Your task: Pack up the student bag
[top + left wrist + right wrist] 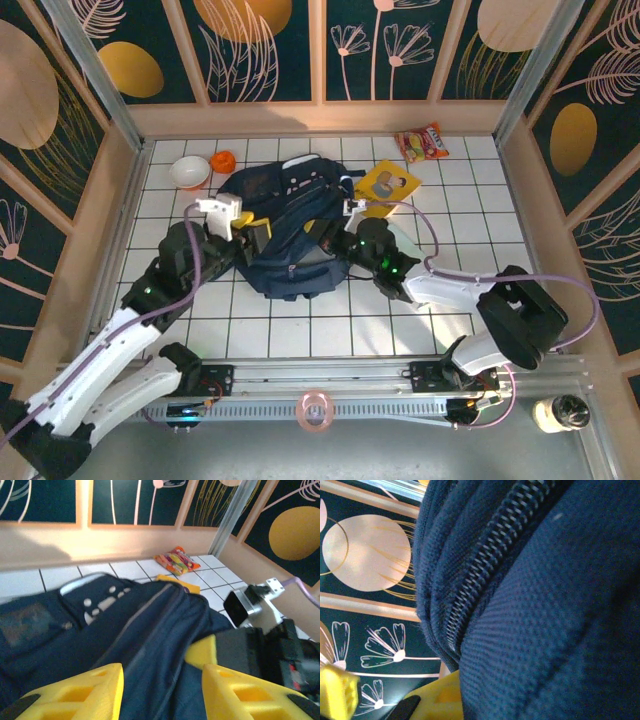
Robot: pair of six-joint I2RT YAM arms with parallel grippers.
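student bag (545,605) hides right pincer (332,243) tips

White gridded tabletop (300,330) inside wood-framed walls (320,115) of dark teal floral panels (270,70), under warm light

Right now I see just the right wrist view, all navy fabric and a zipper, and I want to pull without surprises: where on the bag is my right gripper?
Observer: The right gripper is shut at the right edge of the student bag, which lies in the middle of the table.
Operator: And the left one?
Observer: The left gripper is at the bag's left side, fingers apart, with nothing between them.
Operator: Anything lying near my side of the bag?
Observer: A yellow booklet lies right beside the bag's far right corner.
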